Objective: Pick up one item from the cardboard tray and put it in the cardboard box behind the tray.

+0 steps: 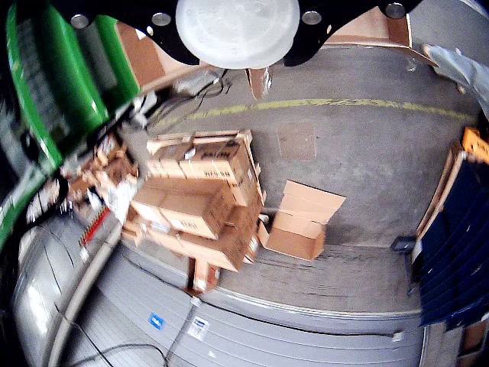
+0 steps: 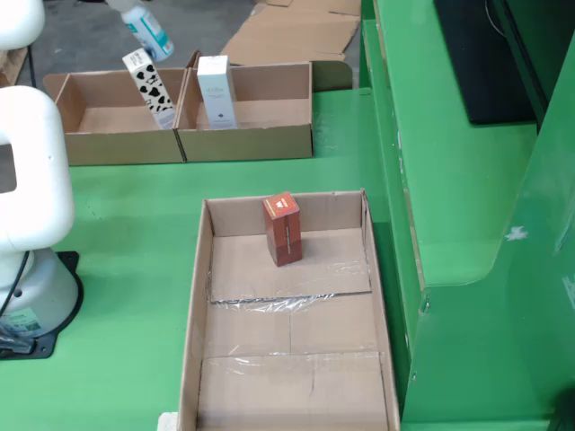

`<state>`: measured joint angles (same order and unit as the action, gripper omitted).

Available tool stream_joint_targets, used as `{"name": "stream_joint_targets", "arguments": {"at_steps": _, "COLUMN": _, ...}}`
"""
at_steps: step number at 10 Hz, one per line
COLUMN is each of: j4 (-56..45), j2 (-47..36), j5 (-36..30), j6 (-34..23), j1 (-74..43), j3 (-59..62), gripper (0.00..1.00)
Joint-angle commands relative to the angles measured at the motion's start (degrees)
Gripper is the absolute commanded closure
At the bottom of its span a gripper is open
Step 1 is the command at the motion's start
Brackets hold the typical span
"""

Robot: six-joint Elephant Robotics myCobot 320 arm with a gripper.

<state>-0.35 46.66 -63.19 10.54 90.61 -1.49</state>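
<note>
green tabletop (image 2: 135, 296) carries a shallow cardboard tray (image 2: 196, 305) with one small red-brown carton (image 2: 283, 229); only the white arm (image 2: 31, 180) shows, cropped. gripper-riding view shows blurred floor boxes (image 1: 199, 199); gripper shows at the top edge, grip unknowable.

From the fixed view over the desk (image 2: 135, 269) I see a long cardboard tray (image 2: 196, 296) open toward me, its floor patched with clear tape. One small red-brown carton (image 2: 283, 230) stands upright in it, toward the tray's 12 o'clock end, near the back wall. Beyond the tray, at about 11 o'clock, two cardboard boxes sit side by side, touching. In the left box (image 2: 99, 144) a cow-patterned carton (image 2: 150, 87) leans away from the shared wall; the right box (image 2: 269, 135) holds a white carton (image 2: 216, 92) standing upright. At 9 o'clock I see the arm's white body (image 2: 31, 180) and base. A white bottle (image 2: 148, 27) shows at the top edge; I cannot tell what holds it.
</note>
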Motion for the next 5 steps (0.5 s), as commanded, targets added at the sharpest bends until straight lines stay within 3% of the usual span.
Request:
{"name": "stream_joint_targets", "arguments": {"at_steps": 1, "j4": 29.54, "j2": 10.18, "j5": 8.62, "j6": -4.80, "j1": 15.09, "j3": 1.49, "gripper": 1.00}}
{"name": "stream_joint_targets", "arguments": {"at_steps": 2, "j4": 29.53, "j2": 11.62, "j5": 8.62, "j6": -1.49, "j1": 19.07, "j3": 1.49, "gripper": 1.00}}
{"name": "stream_joint_targets", "arguments": {"at_steps": 5, "j4": 26.62, "j2": 9.79, "j5": 8.98, "j6": 0.07, "j1": 16.46, "j3": 1.49, "gripper": 1.00}}
